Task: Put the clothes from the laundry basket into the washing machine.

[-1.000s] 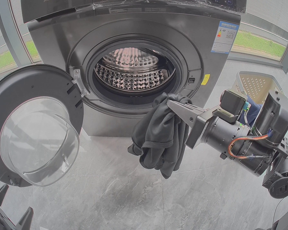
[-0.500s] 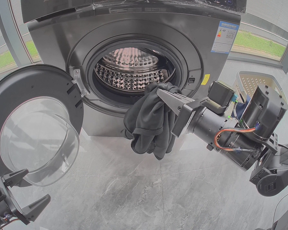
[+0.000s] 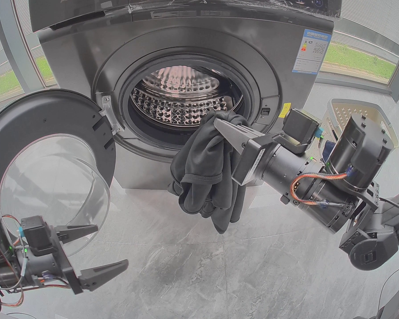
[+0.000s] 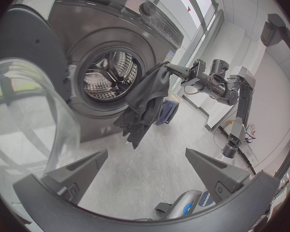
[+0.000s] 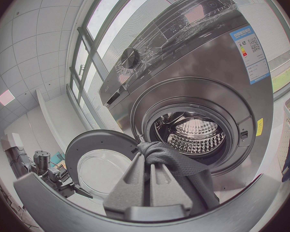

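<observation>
The jaws of the right gripper (image 3: 221,126) are closed on a bunched fold at the top of a dark grey garment (image 3: 204,169). The pinch point is held just in front of the lower right edge of the round opening (image 3: 181,96) of the washing machine (image 3: 75,54). The rest of the cloth hangs below the jaws, outside the drum and clear of the floor (image 3: 208,271).

The garment is judged to be soft, limp and light, with no stiffness of its own and nothing fragile about it. It is gripped at one point only, so a long loose tail is left below. That tail is likely to drag on the lower lip of the opening unless the pinch point is carried well inside before release. A hold nearer the middle of the bundle would leave less cloth dangling.

The jaws of the left gripper (image 3: 112,246) are spread wide and hold nothing. It is placed low, in front of the open door (image 3: 44,116), well apart from the garment.

Counted items:
- Grey garment: one, in the right gripper.
- Blue garment (image 4: 167,111): one, draped over the rim of the laundry basket (image 3: 357,111).
- Laundry basket: one, beside the machine.
- Washing machine: one.
</observation>
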